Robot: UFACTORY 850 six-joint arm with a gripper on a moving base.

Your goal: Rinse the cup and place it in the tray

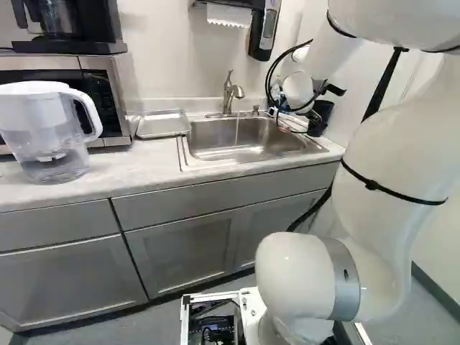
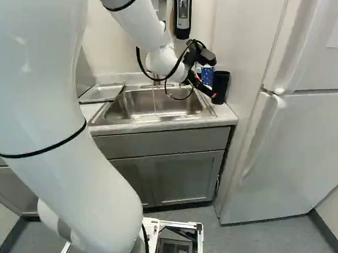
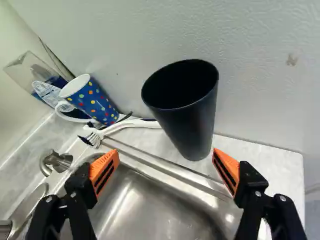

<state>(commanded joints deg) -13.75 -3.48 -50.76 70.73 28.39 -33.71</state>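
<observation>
tray (image 1: pixel 162 125) left of sink (image 1: pixel 215 134) | faucet (image 1: pixel 228 95) behind sink | cup (image 3: pixel 191 125) right of sink | mug (image 3: pixel 94 101) behind cup

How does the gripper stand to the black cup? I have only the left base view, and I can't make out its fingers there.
Observer: The gripper is open, with the black cup ahead of it, not between its fingers.
Operator: What else stands near that cup?
Observer: A blue mug with coloured dots.
Operator: Anything lying by them?
Observer: Yes, a brush with a white handle, its bristles towards the mug's side.
</observation>
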